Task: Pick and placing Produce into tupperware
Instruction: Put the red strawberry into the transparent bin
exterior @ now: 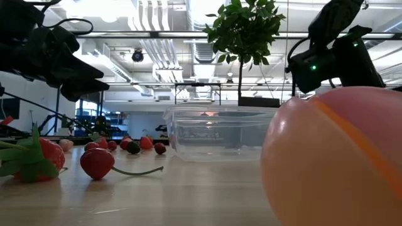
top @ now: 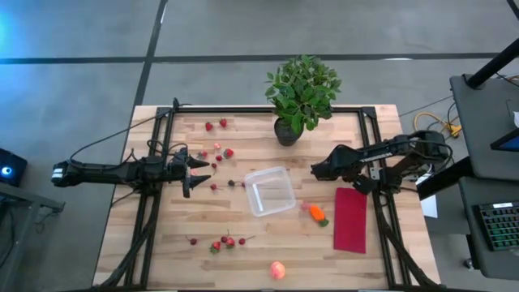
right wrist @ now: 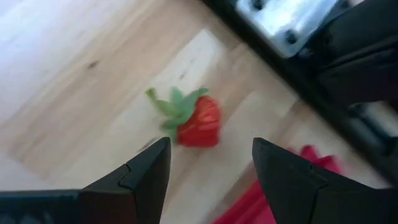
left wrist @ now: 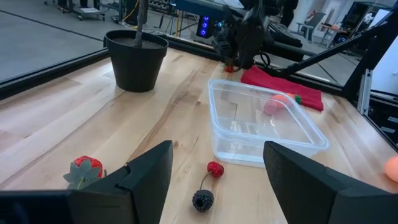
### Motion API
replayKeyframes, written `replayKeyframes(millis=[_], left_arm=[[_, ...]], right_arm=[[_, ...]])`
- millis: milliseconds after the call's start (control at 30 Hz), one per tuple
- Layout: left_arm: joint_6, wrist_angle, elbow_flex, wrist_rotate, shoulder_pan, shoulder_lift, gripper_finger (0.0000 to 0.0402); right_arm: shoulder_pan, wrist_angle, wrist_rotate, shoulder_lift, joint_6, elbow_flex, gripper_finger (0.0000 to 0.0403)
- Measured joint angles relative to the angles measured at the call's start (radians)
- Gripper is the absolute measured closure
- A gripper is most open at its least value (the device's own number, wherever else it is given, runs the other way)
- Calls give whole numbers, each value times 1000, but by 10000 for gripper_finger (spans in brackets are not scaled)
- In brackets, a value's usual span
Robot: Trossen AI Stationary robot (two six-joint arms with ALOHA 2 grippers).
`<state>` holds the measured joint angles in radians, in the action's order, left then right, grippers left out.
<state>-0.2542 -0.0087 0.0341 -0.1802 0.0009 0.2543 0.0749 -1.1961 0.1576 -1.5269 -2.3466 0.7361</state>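
While the left claw (top: 188,173) hovers wide over the surface (top: 162,243) — strawberries (top: 223,242) scattered around it, a red one and a dark berry (left wrist: 202,200) just ahead of its fingers — the right claw (top: 318,169) hangs spread apart over a single strawberry (right wrist: 199,121) beside the red cloth (top: 350,219). Between the arms sits the empty tupperware (top: 270,191); the carrot (top: 316,213) lies between tupperware and cloth, and the peach-orange fruit (top: 278,270) rests near the surface's front edge.

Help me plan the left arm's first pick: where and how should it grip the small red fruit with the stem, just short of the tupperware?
Grip the round red fruit across its body, coming straight down from above. It lies on bare wood with its thin stem trailing toward a dark berry, so close the left gripper jaws crosswise to the stem. The tupperware wall stands close behind, so a top approach probably avoids it.
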Motion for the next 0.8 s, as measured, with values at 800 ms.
replayKeyframes(millis=[800], left_arm=[[0, 0, 0, 0, 0, -1, 164]], right_arm=[[13, 85, 27, -14, 21, -69, 235]])
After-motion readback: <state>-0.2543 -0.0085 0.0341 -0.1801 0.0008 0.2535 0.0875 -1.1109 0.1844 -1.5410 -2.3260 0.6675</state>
